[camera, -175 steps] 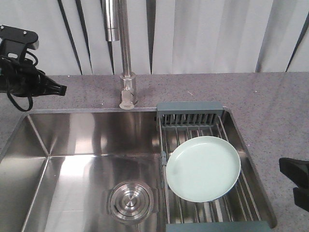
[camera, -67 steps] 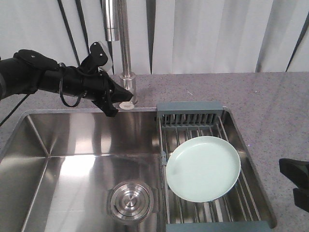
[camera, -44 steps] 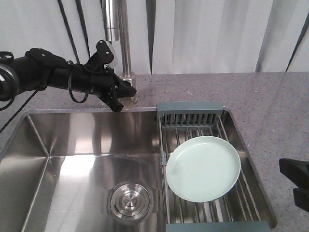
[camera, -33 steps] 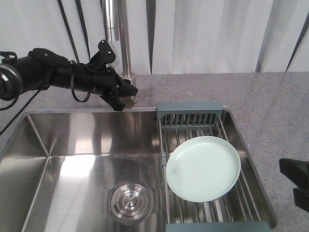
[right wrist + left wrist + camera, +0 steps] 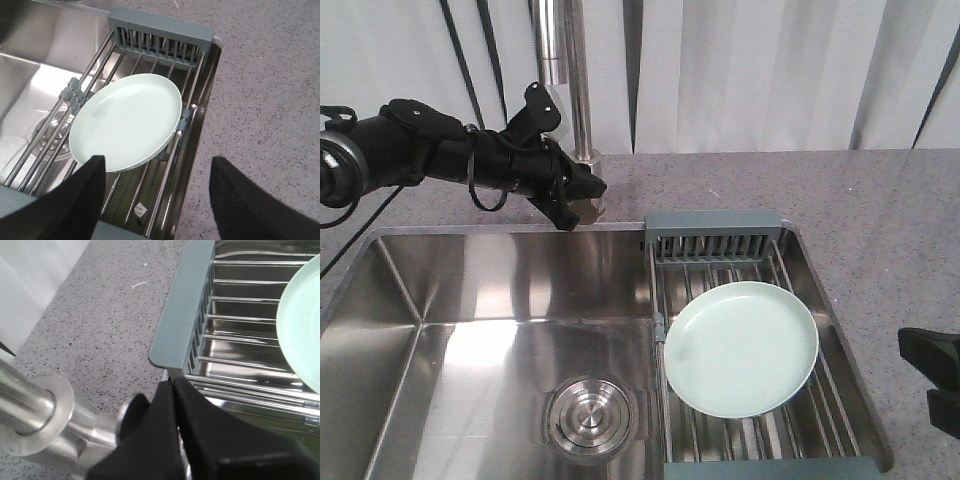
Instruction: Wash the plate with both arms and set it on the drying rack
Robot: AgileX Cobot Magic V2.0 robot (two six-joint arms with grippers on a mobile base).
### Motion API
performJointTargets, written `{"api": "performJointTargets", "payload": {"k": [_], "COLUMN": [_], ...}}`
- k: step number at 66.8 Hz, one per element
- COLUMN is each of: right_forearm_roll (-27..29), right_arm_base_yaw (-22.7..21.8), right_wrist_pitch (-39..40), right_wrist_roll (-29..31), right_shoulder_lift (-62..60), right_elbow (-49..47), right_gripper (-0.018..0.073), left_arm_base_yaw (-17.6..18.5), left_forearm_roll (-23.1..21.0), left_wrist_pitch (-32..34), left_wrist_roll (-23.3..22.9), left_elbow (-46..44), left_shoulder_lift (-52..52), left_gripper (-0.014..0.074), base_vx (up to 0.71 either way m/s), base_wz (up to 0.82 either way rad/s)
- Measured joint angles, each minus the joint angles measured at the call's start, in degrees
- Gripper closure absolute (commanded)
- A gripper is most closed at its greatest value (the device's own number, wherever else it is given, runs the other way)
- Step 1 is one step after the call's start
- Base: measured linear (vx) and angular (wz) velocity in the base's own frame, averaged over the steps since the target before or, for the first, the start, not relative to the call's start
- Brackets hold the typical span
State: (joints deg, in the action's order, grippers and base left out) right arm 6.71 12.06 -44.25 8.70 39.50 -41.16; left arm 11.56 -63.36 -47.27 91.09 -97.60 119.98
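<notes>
The plate (image 5: 741, 349) is showing as a round, pale mint-green disc with a shallow raised rim, and it is lying flat on the wires of the drying rack (image 5: 713, 223), which is sitting across the right part of the steel sink (image 5: 470, 300). The rack is showing parallel steel wires and slate grey-blue ends, the far one slotted. The plate is resting toward the near half of the rack, its left edge reaching the rack's left rail.

In the front view the left arm (image 5: 420, 155) is reaching in from the far left over the speckled grey counter (image 5: 820, 190), its left hand (image 5: 576, 196) hanging just in front of the base of the tap (image 5: 578, 110), well apart from the plate. The left wrist view is showing what the front view cannot: the two black fingers (image 5: 150, 440) are pressed together with nothing between them, so the hand is clenched on air, tips pointing at the far-left corner of the rack, the tap base beside them.

The right hand (image 5: 155, 172) is appearing in the front view only as a dark shape at the right edge. Its own wrist view is showing its fingers spread wide, released, hanging over the counter to the right of the rack, well clear of the plate.
</notes>
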Motion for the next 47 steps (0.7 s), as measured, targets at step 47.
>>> {"api": "performJointTargets", "payload": {"k": [47], "right_forearm_roll": [0.00], "right_arm_base_yaw": [0.00], "right_wrist_pitch": [0.00], "right_wrist_roll": [0.00], "right_shoulder_lift": [0.00], "right_elbow": [0.00], "right_gripper": [0.0125], "left_arm_base_yaw": [-6.05], "left_forearm_roll": [17.77], "left_wrist_pitch": [5.70], "left_wrist_roll": [-26.35], "left_elbow": [18.23], "left_shoulder_lift": [-26.97], "left_gripper": [0.0604], "base_vx": [0.00], "base_wz": [0.00]}}
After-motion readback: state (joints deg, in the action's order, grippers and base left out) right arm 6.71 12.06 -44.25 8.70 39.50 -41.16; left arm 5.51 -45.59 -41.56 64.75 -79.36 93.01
